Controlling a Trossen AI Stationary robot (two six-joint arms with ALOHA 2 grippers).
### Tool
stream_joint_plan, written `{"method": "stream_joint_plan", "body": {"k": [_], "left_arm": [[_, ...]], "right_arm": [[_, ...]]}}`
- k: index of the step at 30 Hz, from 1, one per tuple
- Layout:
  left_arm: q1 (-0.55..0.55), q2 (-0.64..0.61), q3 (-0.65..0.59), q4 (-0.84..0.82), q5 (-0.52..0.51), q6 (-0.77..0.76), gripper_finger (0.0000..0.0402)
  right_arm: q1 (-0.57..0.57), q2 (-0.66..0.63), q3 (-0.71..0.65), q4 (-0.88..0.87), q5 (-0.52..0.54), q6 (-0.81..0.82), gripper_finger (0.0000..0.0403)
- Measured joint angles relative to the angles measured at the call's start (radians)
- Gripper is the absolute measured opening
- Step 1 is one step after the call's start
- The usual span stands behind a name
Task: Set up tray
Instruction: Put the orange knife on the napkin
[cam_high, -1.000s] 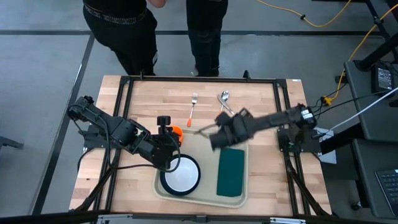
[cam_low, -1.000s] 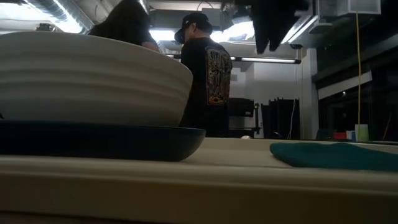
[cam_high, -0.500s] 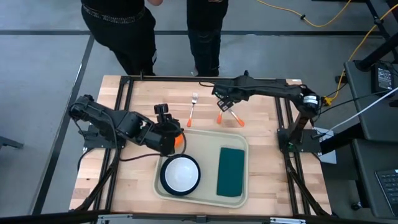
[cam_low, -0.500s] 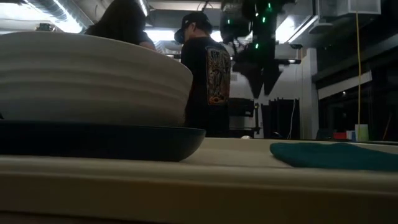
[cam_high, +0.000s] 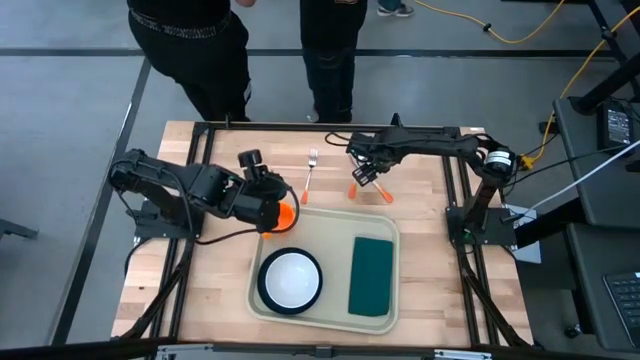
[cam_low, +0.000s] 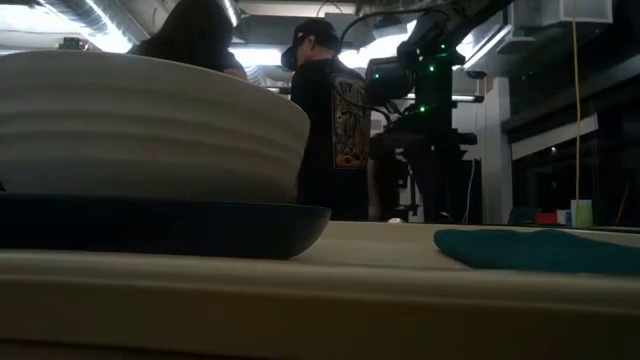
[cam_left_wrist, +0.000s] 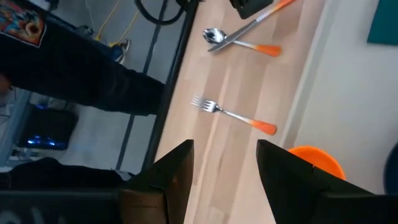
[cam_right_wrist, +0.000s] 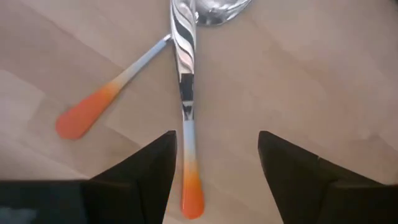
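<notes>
- Right now I had the tray (cam_high: 325, 300) at the near middle of the table (cam_high: 420, 250), long side running left to right.
- On the tray's left half: a dark plate (cam_high: 268, 297) with a white bowl (cam_high: 291, 279) on it. On the right half: a green napkin (cam_high: 372, 276), lying flat, long side pointing away from me.
- Low view was mostly filled by the bowl (cam_low: 140, 125) on the plate (cam_low: 160, 228), with the napkin (cam_low: 540, 250) off to the side on the tray's floor.
- Left gripper (cam_high: 268, 190) sat just off the tray's far left corner, jaws apart with nothing between them. Its wrist view showed both fingers (cam_left_wrist: 174, 177) spread over bare wood.
- An orange round thing (cam_high: 284, 212) lay right by the left gripper, touching or just beside the tray's edge; I couldn't tell which.
- Right gripper (cam_high: 365, 172) hung over the far middle of the table, above two crossed utensils. Jaws wide, holding nothing.
- Right wrist view: a knife (cam_right_wrist: 186, 106) and a spoon (cam_right_wrist: 140, 68), both orange-handled, crossed on the wood; the knife handle ran between the open fingers (cam_right_wrist: 140, 168), not gripped.
- A fork (cam_high: 309, 172) with an orange handle lay left of those two, apart from them, beyond the tray.
- Two people (cam_high: 250, 50) stood at the table's far edge.
</notes>
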Motion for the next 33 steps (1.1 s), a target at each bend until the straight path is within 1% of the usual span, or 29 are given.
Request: {"method": "stream_joint_plan", "body": {"k": [6,11,17,22,33], "left_arm": [[0.018,0.0,0.0,0.016,-0.01,0.013,0.0169],[0.022,0.0,0.0,0.016,-0.012,0.015,0.0169],[0.022,0.0,0.0,0.019,-0.059,0.013,0.0169],[0.021,0.0,0.0,0.02,-0.064,-0.011,0.0169],[0.022,0.0,0.0,0.024,-0.089,-0.015,0.0169]], "right_arm": [[0.0,0.0,-0.001,0.003,-0.007,-0.02,0.0231],[0.0,0.009,-0.001,0.02,-0.034,-0.044,0.0231],[0.0,0.055,-0.001,0.064,-0.064,-0.065,0.0231],[0.0,0.094,-0.001,0.071,-0.058,-0.079,0.0231],[-0.008,0.156,-0.001,0.07,-0.071,-0.123,0.0231]]}}
